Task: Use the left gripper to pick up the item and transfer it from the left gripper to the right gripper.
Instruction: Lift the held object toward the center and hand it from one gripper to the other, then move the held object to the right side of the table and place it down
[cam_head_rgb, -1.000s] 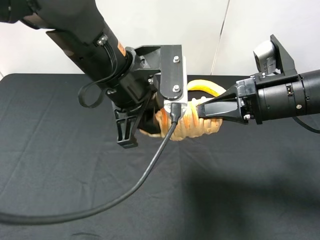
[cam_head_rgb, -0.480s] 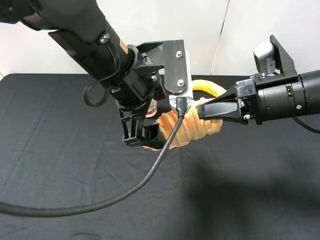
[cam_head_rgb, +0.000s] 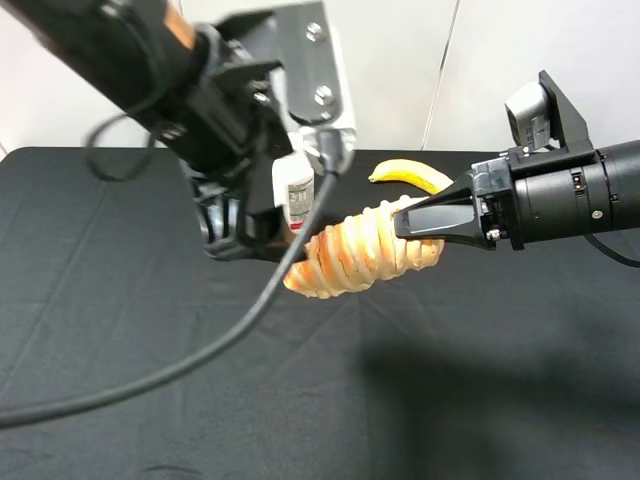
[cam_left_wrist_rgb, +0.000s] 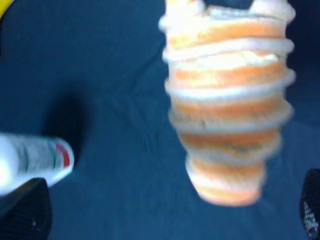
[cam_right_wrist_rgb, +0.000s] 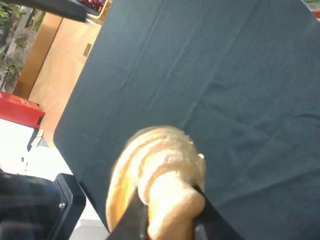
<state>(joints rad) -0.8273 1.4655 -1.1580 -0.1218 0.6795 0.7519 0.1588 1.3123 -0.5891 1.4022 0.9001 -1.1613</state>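
We see a worktop (cam_head_rgb: 120, 330) draped in black cloth with soft creases. Behind the worktop stands a plain white wall (cam_head_rgb: 530, 40) crossed by one thin slanting seam (cam_head_rgb: 441, 75). A broad shadow (cam_head_rgb: 470, 400) lies on the cloth. Beyond the worktop's edge we make out tan panels (cam_right_wrist_rgb: 55, 75) and a red box (cam_right_wrist_rgb: 17, 112).

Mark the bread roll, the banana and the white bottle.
bread roll (cam_head_rgb: 345, 258): exterior high view, on the middle ridges.
banana (cam_head_rgb: 410, 172): exterior high view, on the middle of its curve.
white bottle (cam_left_wrist_rgb: 32, 161): left wrist view, on its labelled side.
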